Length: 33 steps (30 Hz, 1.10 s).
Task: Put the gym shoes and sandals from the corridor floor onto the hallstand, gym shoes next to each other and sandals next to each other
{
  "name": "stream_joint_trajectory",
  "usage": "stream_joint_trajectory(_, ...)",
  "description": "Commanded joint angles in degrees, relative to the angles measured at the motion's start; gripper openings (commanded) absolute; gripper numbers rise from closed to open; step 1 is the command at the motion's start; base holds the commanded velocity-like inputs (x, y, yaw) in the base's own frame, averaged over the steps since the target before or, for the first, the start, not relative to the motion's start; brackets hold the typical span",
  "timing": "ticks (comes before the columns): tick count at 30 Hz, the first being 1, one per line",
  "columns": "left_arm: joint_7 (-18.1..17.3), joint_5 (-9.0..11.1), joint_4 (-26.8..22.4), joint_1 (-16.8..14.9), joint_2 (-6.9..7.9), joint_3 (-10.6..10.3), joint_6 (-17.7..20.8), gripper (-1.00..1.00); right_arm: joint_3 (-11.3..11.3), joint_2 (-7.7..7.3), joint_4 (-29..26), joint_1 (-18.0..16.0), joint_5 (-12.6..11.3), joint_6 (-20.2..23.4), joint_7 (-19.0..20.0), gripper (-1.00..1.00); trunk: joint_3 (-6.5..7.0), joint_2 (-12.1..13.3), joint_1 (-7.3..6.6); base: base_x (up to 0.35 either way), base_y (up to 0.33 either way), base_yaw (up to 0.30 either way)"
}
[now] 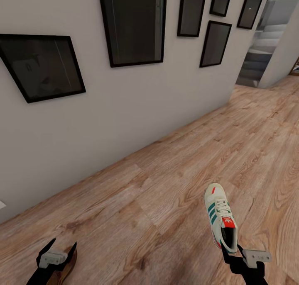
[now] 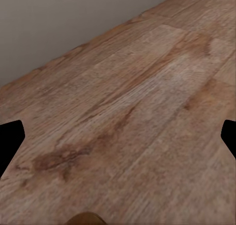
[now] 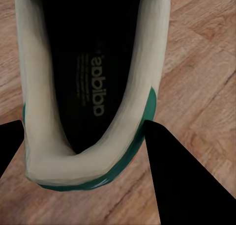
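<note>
You're looking at a plain pale wall (image 1: pixel 137 106) running off to the right, with six black-framed pictures (image 1: pixel 133 24) hanging on it at different heights. Past the wall's far corner, grey stairs (image 1: pixel 261 48) are showing.

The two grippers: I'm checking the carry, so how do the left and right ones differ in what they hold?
The right gripper clamps a cream gym shoe by its heel rim, plainly seen in full; the left gripper has only a brown, sandal-like piece showing under it, not held. The gym shoe points ahead; the brown piece's pose is hidden. The gym shoe hangs over the wood floor; the brown piece lies on it.
</note>
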Motion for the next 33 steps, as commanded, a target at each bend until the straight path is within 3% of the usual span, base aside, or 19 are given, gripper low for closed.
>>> stream_joint_trajectory(1, 0.0, 0.0, 0.03, -0.01, 0.0, 0.01, 0.02, 1.0, -0.01, -0.01, 0.0, -0.01, -0.12, 0.01, -0.04, -1.0, -0.08, 0.0, 0.0, 0.0, 0.0, 0.0)
stream_joint_trajectory(10, 0.22, -0.42, 2.03, 0.44, 0.87, -0.22, -0.1, 1.0, -0.14, -0.04, 0.01, -0.04, -0.46, 0.02, -0.04, -1.0, -0.86, 0.0, 0.0, 0.0, 0.0, 0.0)
stream_joint_trajectory(20, -0.12, -0.68, 3.09, 3.22, 2.17, -0.52, -3.2, 1.0, -0.25, -0.04, -1.27, 0.17, -0.57, 0.01, 0.09, -1.0, -1.46, 0.0, 0.0, 0.0, 0.0, 0.0)
stream_joint_trajectory(23, 0.12, -0.22, 3.14, 3.49, 2.2, -0.22, -3.43, 1.0, -2.18, -0.08, -6.42, 0.03, -0.65, 2.82, 0.01, -1.0, -1.5, 0.0, 0.0, 0.0, 0.0, 0.0)
stream_joint_trajectory(25, 0.18, 0.03, 3.1, 3.59, 2.17, -0.17, -3.57, 1.0, -4.08, -0.29, -10.67, -0.5, -0.68, 6.94, -0.12, -1.0, -1.52, 0.0, 0.0, 0.0, 0.0, 0.0)
stream_joint_trajectory(29, 0.13, -0.18, 2.91, 3.68, 2.29, -0.42, -4.0, 1.0, -6.72, -1.65, -14.92, -7.03, -0.56, 17.57, -0.23, -1.0, -1.54, 0.0, 0.0, 0.0, 0.0, 0.0)
stream_joint_trajectory(30, 0.13, -0.18, 2.91, 3.68, 2.29, -0.42, -4.0, 1.0, -6.72, -1.65, -14.92, -7.03, -0.56, 17.57, -0.23, -1.0, -1.54, 0.0, 0.0, 0.0, 0.0, 0.0)
stream_joint_trajectory(33, 0.08, -1.92, 2.82, 3.76, 2.26, -1.37, -4.18, 1.0, -7.66, -2.43, -15.83, -11.44, -0.32, 22.63, -0.12, -1.0, -1.55, 0.0, 0.0, 0.0, 0.0, 0.0)
